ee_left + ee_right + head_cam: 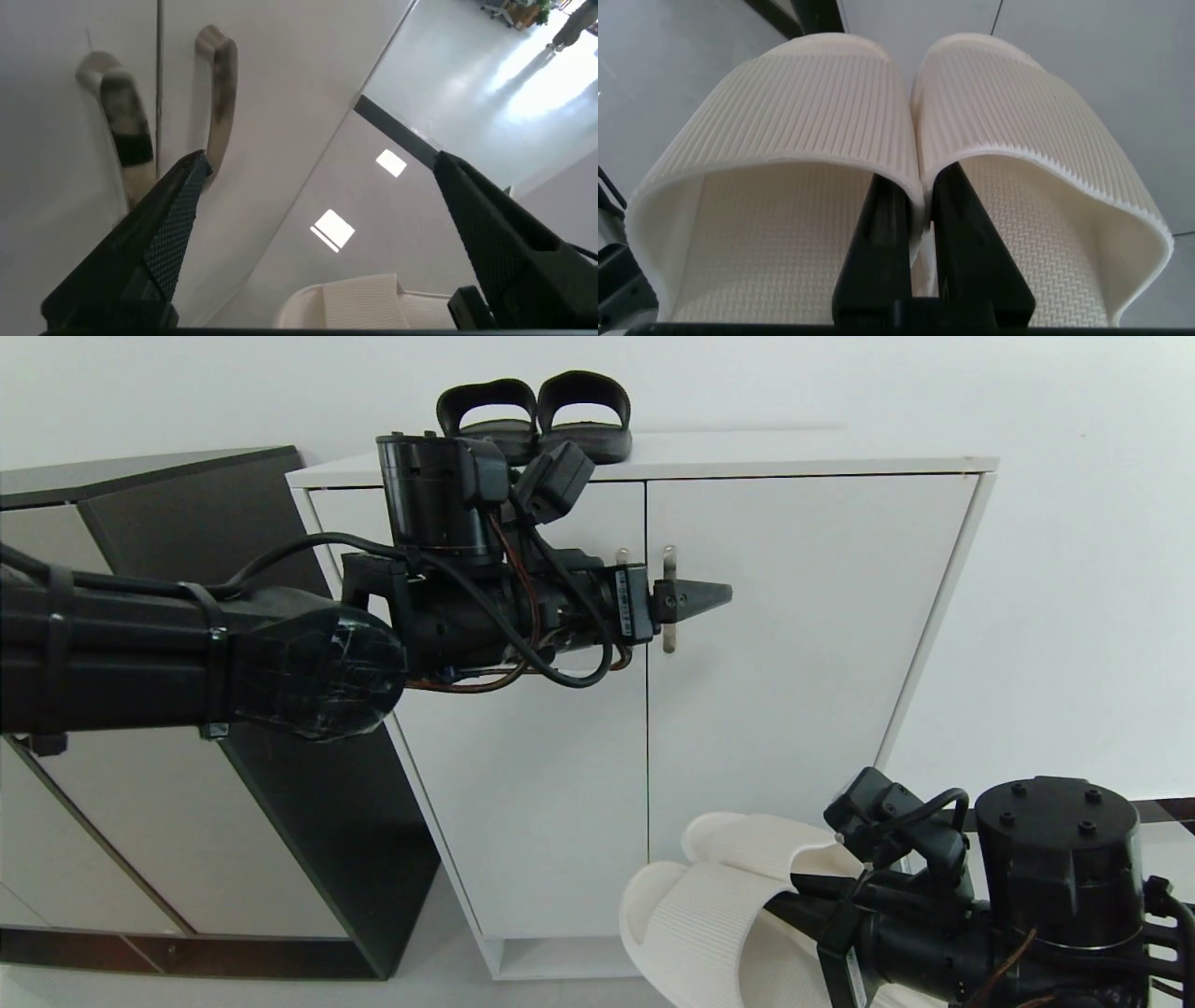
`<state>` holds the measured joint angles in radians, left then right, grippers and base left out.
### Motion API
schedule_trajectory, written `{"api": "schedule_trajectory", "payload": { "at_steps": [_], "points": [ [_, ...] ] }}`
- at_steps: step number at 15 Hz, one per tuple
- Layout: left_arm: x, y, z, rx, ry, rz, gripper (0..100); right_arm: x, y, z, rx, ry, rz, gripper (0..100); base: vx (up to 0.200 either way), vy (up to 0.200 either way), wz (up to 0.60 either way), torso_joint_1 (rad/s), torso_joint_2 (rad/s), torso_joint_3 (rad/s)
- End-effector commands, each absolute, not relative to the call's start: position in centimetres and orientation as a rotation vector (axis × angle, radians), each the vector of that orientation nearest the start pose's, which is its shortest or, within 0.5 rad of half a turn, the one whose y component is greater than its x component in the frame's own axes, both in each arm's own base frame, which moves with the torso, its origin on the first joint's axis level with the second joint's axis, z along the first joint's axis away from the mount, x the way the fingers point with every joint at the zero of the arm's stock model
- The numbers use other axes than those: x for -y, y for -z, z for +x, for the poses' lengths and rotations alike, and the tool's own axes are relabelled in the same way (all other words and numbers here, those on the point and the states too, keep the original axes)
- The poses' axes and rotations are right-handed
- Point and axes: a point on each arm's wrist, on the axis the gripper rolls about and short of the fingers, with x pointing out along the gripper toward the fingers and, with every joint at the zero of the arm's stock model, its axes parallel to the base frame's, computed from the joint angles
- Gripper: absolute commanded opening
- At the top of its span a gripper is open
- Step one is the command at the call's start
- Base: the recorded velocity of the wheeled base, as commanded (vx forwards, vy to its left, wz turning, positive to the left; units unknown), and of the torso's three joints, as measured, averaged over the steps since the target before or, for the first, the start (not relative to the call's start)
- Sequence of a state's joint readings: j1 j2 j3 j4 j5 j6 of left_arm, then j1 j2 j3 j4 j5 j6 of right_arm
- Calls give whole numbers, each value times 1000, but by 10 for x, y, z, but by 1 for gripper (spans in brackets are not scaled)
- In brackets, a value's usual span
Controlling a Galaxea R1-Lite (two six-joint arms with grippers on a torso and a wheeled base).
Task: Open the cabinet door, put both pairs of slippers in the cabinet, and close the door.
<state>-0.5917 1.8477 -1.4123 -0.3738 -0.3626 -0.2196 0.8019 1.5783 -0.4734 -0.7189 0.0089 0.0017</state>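
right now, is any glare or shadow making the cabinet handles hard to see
Left wrist view: strong glare on the floor, but the door handles show plainly, their metal mirroring dark shapes. Head view: even light, no glare on the cabinet; the left gripper crosses one handle. Right wrist view: white slippers softly, evenly lit.
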Motion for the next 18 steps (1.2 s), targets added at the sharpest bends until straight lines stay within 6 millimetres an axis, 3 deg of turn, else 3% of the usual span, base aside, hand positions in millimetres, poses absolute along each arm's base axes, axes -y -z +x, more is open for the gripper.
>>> {"api": "schedule_trajectory", "payload": {
  "at_steps": [1,13,14,18],
  "points": [
    [218,-273,310,-175,942,-197,100,-175,-139,169,-367,-801,-152,0,0,0,0,0,0,0],
    [235,-266,322,-181,957,-197,100,-176,-139,168,-368,-808,-151,0,0,0,0,0,0,0],
    [236,-265,322,-183,958,-196,0,-176,-139,168,-369,-810,-152,0,0,0,0,0,0,0],
    [235,-266,321,-180,958,-195,0,-175,-133,162,-394,-851,-161,0,0,0,0,0,0,0]
  ]
}}
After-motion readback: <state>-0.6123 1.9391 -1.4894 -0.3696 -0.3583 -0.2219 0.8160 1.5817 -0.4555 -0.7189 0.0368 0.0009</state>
